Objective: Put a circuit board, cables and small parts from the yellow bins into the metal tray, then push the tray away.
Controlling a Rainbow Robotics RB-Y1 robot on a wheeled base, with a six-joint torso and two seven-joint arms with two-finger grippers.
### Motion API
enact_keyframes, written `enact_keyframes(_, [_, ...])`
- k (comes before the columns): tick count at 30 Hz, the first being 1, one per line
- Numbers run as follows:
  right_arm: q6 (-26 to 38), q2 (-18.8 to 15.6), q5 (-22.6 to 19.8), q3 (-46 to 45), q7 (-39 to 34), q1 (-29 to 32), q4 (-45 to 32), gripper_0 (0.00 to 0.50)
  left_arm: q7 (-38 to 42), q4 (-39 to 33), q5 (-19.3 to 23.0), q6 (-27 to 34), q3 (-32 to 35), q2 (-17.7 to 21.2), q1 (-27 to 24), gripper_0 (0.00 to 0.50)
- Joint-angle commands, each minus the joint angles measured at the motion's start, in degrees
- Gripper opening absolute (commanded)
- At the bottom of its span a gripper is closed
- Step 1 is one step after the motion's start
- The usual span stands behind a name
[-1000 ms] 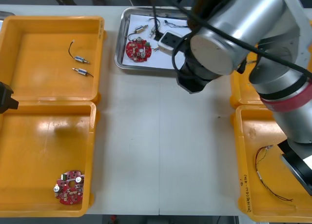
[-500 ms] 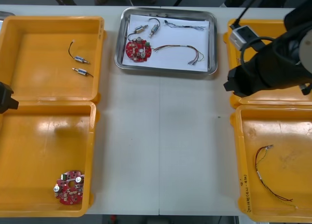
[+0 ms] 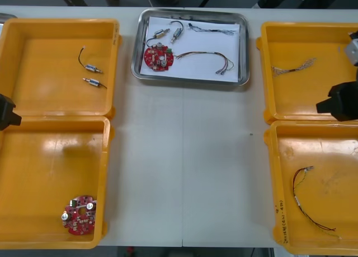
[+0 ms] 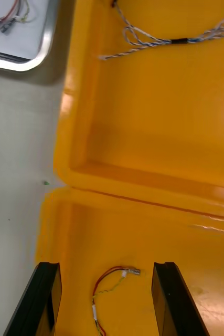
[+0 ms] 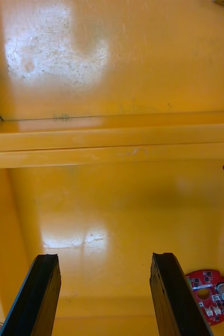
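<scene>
Front view: metal tray [image 3: 244, 50], loaded with a red circuit board [image 3: 158, 57], cables [image 3: 204, 54] and small metal parts [image 3: 162, 34], lies far-centre on the table [image 3: 184, 156]. I judge my right gripper [image 3: 337, 103] nearer it than my left gripper [image 3: 6, 111].
Right wrist view: fingers [image 4: 48, 294] wide apart, empty, above a red and yellow cable [image 4: 109, 286]; the tray's corner lies beyond them.
Left wrist view: fingers [image 5: 43, 294] wide apart, holding nothing.

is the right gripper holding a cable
No: the right gripper is open and empty above a yellow bin, with the red and yellow cable lying loose on its floor.
</scene>
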Motion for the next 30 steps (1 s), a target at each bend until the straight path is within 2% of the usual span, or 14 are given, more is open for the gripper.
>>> enact_keyframes(1, [0.19, -4.39, -1.09, -5.67, -0.97, 5.3, -1.76, 0.5, 4.06, -1.62, -0.33, 0.37, 1.76, -0.44, 0.84, 0.5])
enact_keyframes(13, [0.19, -5.97, -1.88, -11.3, -0.53, 11.72, -1.85, 0.5, 4.06, -1.62, -0.33, 0.37, 1.76, -0.44, 0.84, 0.5])
enact_keyframes(20, [0.19, -6.06, -1.97, -11.56, -0.97, 14.97, -1.76, 0.5, 4.06, -1.62, -0.33, 0.37, 1.76, -0.44, 0.84, 0.5])
enact_keyframes(30, [0.19, -6.41, -3.37, -12.53, -0.79, 16.37, -1.76, 0.5, 4.06, -1.62, -0.33, 0.37, 1.76, -0.44, 0.84, 0.5])
